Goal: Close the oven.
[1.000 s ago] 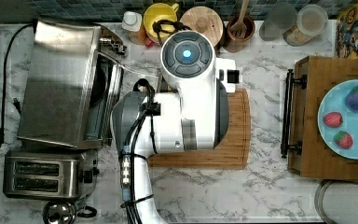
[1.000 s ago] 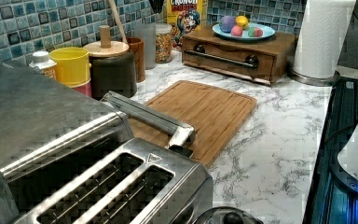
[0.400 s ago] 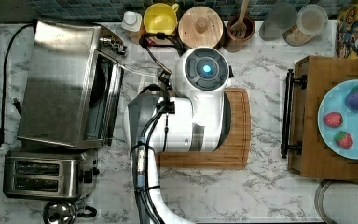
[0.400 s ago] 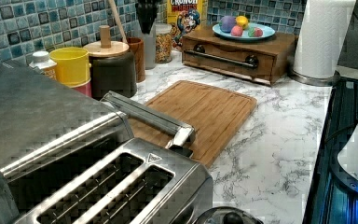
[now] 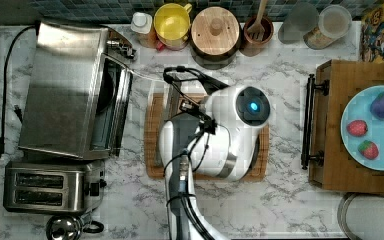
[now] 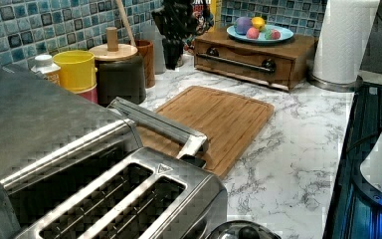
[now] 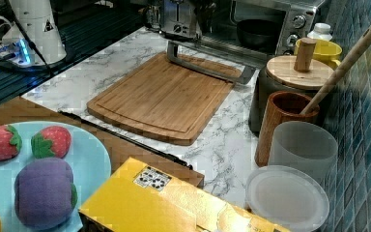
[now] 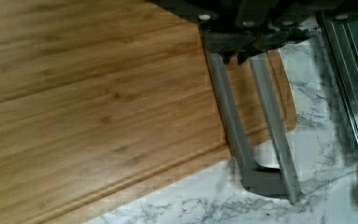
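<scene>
The oven (image 5: pixel 65 90) is a big steel box on the top view's left, its glass door (image 6: pixel 151 119) folded down flat. The bar handle (image 5: pixel 172 105) rests over the edge of the wooden cutting board (image 5: pixel 260 150). In the wrist view the handle (image 8: pixel 235 126) lies just below my gripper (image 8: pixel 242 53), which looks shut with nothing in it. In the left view my gripper (image 6: pixel 173 52) hangs dark above the board's far end. The right view shows the open door (image 7: pixel 212 50) and the dark oven cavity (image 7: pixel 258 29).
A two-slot toaster (image 5: pixel 50 192) stands beside the oven. Along the tiled wall are a yellow cup (image 5: pixel 171 22), a lidded canister (image 5: pixel 215 30) and a utensil holder (image 5: pixel 257 30). A wooden box (image 5: pixel 330 125) with a blue plate of toy fruit (image 5: pixel 370 127) stands at the top view's right.
My arm has moved mostly down, staying near the oven, and my gripper has dropped into the left view. The door has stayed open.
</scene>
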Motion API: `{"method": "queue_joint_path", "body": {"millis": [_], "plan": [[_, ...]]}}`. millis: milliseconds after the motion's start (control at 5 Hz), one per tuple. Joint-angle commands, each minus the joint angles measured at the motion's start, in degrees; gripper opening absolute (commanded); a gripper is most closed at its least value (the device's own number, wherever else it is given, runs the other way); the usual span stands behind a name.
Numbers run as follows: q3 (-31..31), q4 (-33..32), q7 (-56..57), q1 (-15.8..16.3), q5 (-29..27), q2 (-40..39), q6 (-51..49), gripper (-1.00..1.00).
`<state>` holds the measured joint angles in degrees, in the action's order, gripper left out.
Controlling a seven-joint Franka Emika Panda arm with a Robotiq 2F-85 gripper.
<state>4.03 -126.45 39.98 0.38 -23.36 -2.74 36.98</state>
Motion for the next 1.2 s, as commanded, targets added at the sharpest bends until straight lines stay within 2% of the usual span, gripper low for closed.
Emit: {"method": "queue_joint_path", "body": {"millis": [200, 400, 600, 800, 1000, 1200], "plan": [[2.00, -12.91, 20.24, 0.75, -18.25, 9.32, 12.91, -1.00], [1.72, -11.44, 32.00, 2.23, -27.17, 4.94, 11.39, -1.00], [1.50, -10.23, 43.37, 1.86, -39.97, 1.31, 10.96, -1.00], [0.75, -9.66, 49.34, 0.84, -46.92, -1.16, 13.12, -1.00], [-0.24, -9.51, 51.24, 0.80, -48.55, -2.94, 18.18, -1.00], [-1.16, -8.41, 52.46, -0.28, -51.16, -3.82, 17.62, -1.00]]}}
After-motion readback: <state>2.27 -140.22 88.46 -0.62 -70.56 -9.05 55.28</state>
